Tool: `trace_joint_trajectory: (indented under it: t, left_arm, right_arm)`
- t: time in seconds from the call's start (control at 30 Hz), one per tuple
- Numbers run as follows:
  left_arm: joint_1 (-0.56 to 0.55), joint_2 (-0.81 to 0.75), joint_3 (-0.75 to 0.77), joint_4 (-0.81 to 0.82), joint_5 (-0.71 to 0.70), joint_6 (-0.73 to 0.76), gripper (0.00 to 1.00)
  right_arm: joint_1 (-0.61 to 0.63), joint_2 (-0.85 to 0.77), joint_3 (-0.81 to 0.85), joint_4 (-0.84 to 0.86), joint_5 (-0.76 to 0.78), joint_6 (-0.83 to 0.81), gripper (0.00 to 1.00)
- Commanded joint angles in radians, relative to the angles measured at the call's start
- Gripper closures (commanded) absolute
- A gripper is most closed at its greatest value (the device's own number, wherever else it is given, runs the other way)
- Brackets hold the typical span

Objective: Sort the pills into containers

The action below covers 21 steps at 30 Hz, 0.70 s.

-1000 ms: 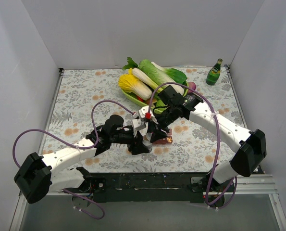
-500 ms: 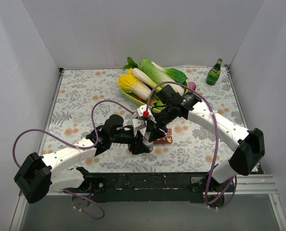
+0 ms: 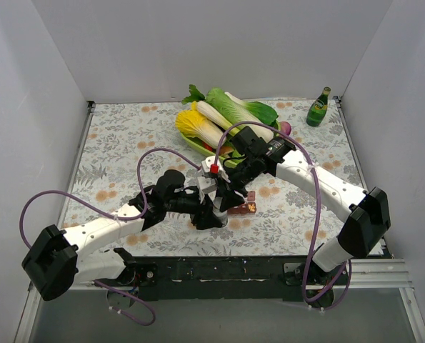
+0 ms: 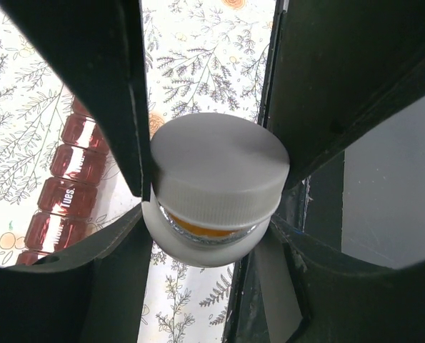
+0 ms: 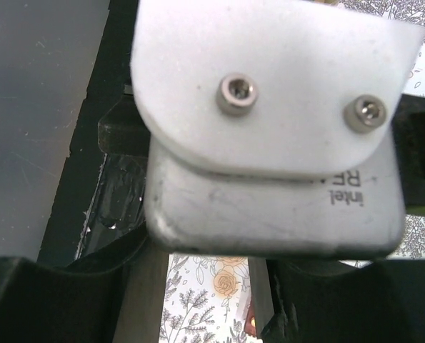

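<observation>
A: What is being held?
B: A white-capped bottle point(image 4: 219, 161) is being clamped by the left end effector point(image 4: 208, 179). The right end effector point(image 3: 228, 194) is apart.
A: Any writing?
B: "Tues" is being shown on the organiser point(image 4: 66, 193), lying on the table point(image 4: 198, 57) beside the bottle. "intel" is being shown on a camera point(image 5: 269, 207).

Open cloth point(image 3: 116, 139) L; veg tray point(image 3: 192, 146), green bottle point(image 3: 317, 107) far side
</observation>
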<state>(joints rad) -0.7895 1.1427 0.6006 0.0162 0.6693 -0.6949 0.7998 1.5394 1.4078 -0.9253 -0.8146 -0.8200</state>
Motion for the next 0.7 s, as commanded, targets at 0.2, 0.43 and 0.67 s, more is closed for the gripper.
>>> trace_joint_trajectory:
  t: [0.2, 0.43, 0.67]
  left_arm:
    - [-0.005, -0.02, 0.048, 0.057, -0.007, 0.006, 0.75]
    - [-0.005, -0.035, 0.042, 0.06, -0.017, 0.006, 0.75]
    - [-0.005, -0.054, 0.041, 0.067, -0.03, 0.006, 0.75]
  right_arm:
    - [0.013, -0.005, 0.016, 0.008, -0.057, 0.025, 0.43]
    - [0.013, -0.013, 0.01, 0.028, -0.058, 0.047, 0.37]
    - [0.013, -0.022, -0.021, 0.062, -0.026, 0.07, 0.39]
